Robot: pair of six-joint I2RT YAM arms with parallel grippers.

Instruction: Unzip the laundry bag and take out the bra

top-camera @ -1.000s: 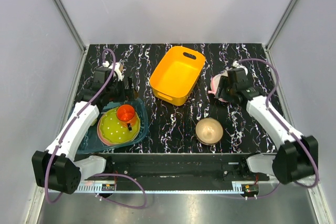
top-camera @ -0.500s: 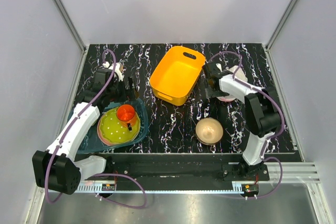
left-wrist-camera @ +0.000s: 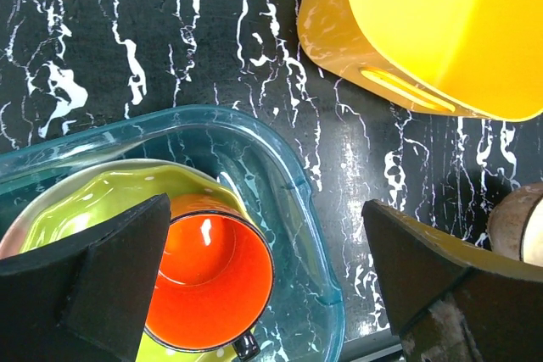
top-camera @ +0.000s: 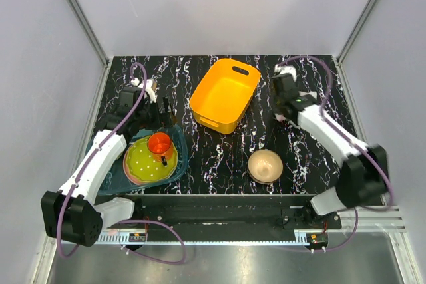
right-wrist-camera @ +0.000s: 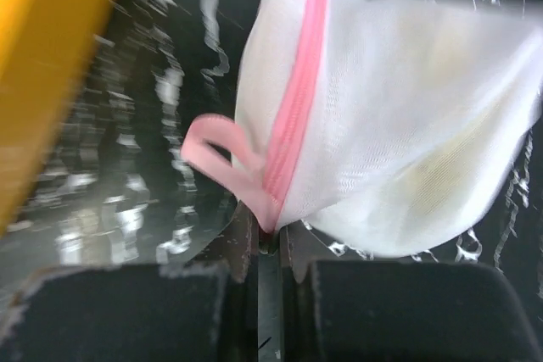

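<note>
The laundry bag (right-wrist-camera: pixel 399 116) is a white mesh pouch with a pink zipper (right-wrist-camera: pixel 297 99) running up its side. My right gripper (right-wrist-camera: pixel 267 239) is shut on the pink trim at the zipper's lower end, next to a pink loop (right-wrist-camera: pixel 216 146). A pale tan shade, likely the bra (right-wrist-camera: pixel 445 167), shows through the mesh. In the top view the right gripper (top-camera: pixel 282 106) covers most of the bag at the back right. My left gripper (left-wrist-camera: pixel 265 218) stands open above an orange cup (left-wrist-camera: pixel 212 269), holding nothing.
An orange basket (top-camera: pixel 225 94) stands at the back centre, close to the left of the bag. A tan bowl (top-camera: pixel 265 165) sits near the front edge. At front left, a teal tray (top-camera: pixel 180 159) holds a green plate (top-camera: pixel 143 164) and the cup.
The right arm has swung its elbow back out to the right, and its jaws have closed on the pink zipper end. The left arm has not moved.
</note>
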